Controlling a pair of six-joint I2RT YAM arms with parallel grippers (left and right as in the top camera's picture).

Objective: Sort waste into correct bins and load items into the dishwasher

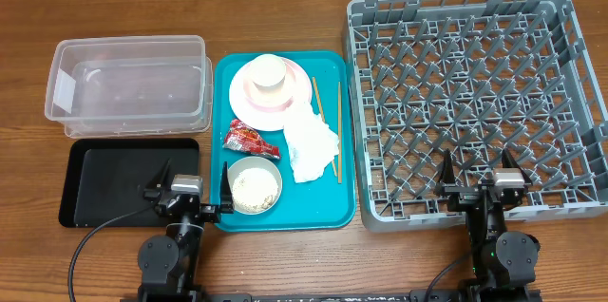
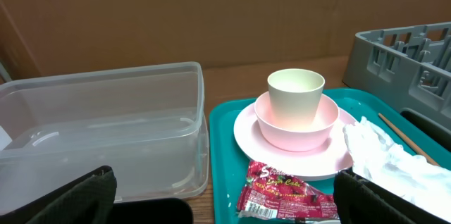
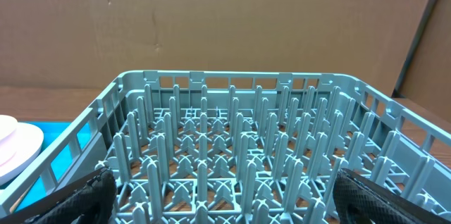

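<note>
Start of sorting: both tools idle at the near edge, nothing lifted yet.

Spread wide and empty: left gripper (image 1: pixel 194 174) beside the shallow black rectangular tray (image 1: pixel 114 179), right gripper (image 1: pixel 475 167) at the near wall of the large grey plastic dish rack (image 1: pixel 475 93). On the teal serving tray (image 1: pixel 328 202) between them: small red crinkled wrapper (image 1: pixel 251 139), crumpled white paper napkin (image 1: pixel 312 141), whitish round bowl of rice (image 1: pixel 255 188). Probably next: reach forward with the left gripper, pinch the wrapper, carry it left to a bin.
</note>
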